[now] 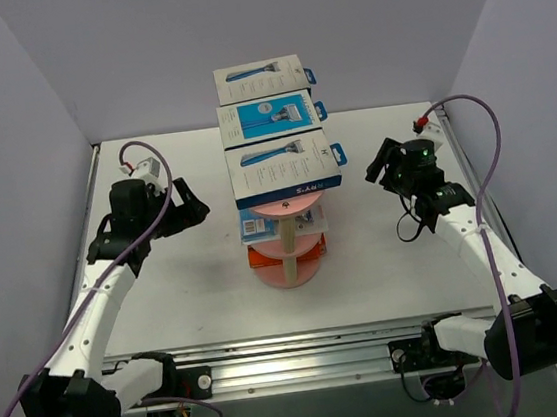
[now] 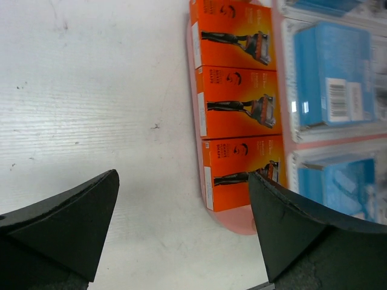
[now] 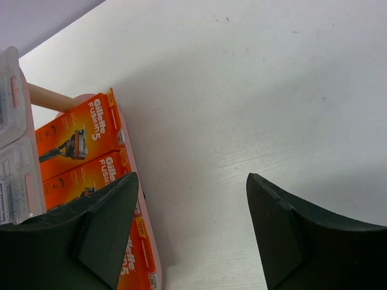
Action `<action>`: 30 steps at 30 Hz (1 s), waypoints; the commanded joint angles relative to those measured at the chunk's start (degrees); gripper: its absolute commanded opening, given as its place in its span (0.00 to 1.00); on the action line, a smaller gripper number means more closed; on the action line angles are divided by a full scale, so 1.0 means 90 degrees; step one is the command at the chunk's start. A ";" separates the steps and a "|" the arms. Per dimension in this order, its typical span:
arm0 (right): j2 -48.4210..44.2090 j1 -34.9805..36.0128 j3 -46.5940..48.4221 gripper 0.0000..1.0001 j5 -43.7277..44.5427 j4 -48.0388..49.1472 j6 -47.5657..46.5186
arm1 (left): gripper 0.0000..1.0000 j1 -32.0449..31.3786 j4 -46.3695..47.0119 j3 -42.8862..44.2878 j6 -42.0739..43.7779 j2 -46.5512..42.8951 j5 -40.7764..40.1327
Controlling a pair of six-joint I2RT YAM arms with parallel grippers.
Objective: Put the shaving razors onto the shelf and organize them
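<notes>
The shelf (image 1: 292, 279) loaded, nothing gripped
The left gripper (image 1: 196, 206) and right gripper (image 1: 380, 169) gape empty. The razors (image 1: 284, 168) lie on the shelf between their fingers (image 2: 72, 223), rows running front to back, neither side clearly nearer.

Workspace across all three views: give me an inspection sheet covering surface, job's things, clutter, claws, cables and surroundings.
Surface: white table, a few faint scuff marks.
Job's things: pink shelf is loaded; three white-and-blue boxes on the top tier, clear blister packs on the middle tier, orange packs in a row on the bottom tier.
Clutter: nothing seen.
Claws: left claw and right claw both open and empty, one on each side of the shelf.
Cables: a purple cable loops over the left arm, another over the right.
Surroundings: pale walls on three sides; metal rail at the near edge.
</notes>
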 commanded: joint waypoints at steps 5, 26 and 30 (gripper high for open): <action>0.0041 -0.0188 0.0889 0.70 0.0140 -0.0616 -0.0727 | 0.96 -0.0334 -0.0333 -0.0097 0.0505 -0.1080 -0.1256; 0.0011 -0.0218 0.0255 0.73 -0.0191 0.0058 -0.0893 | 0.94 -0.0031 -0.0383 -0.0361 0.0720 -0.1432 -0.1101; -0.0115 -0.0227 0.0020 0.73 -0.0134 0.0244 -0.0776 | 0.94 -0.0031 -0.0334 -0.0400 0.0789 -0.1480 -0.1022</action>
